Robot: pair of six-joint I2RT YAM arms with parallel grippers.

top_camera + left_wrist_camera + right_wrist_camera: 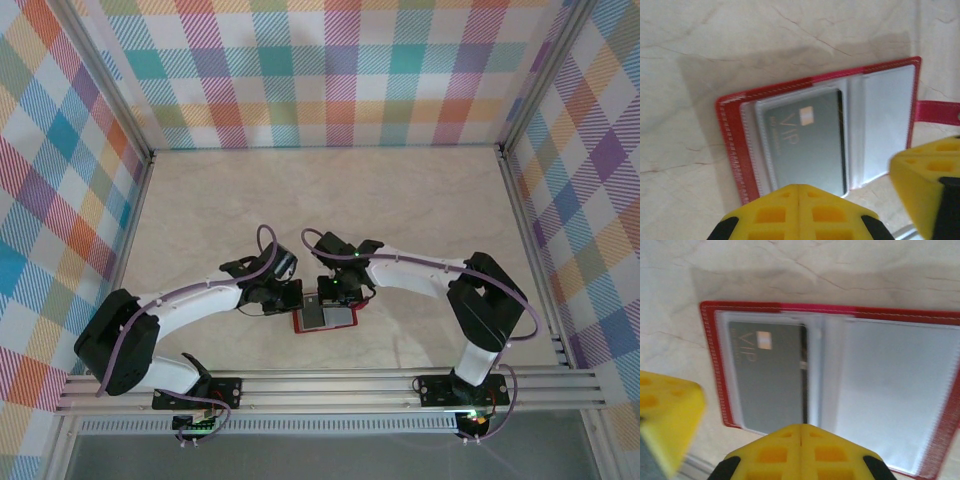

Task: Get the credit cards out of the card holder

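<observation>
With jaws of left gripper (799, 190) and right gripper (801, 428) clenched at near edge of open holder (731, 131) above tabletop (690, 50), pin light holder and draw stiff, thin, slick card (805, 145) from clear pocket (749, 146) by its edge.

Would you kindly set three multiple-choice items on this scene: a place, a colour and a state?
1. Where is the VIP card? A. in a clear pocket of the card holder; B. loose beside it; C. beneath it.
2. The card holder's border is: A. blue; B. red; C. green.
3. The card holder is: A. snapped shut; B. open flat; C. on edge.
Answers: A, clear plastic covers the card; B, red stitched edging surrounds the pockets; B, both inner halves face up.
</observation>
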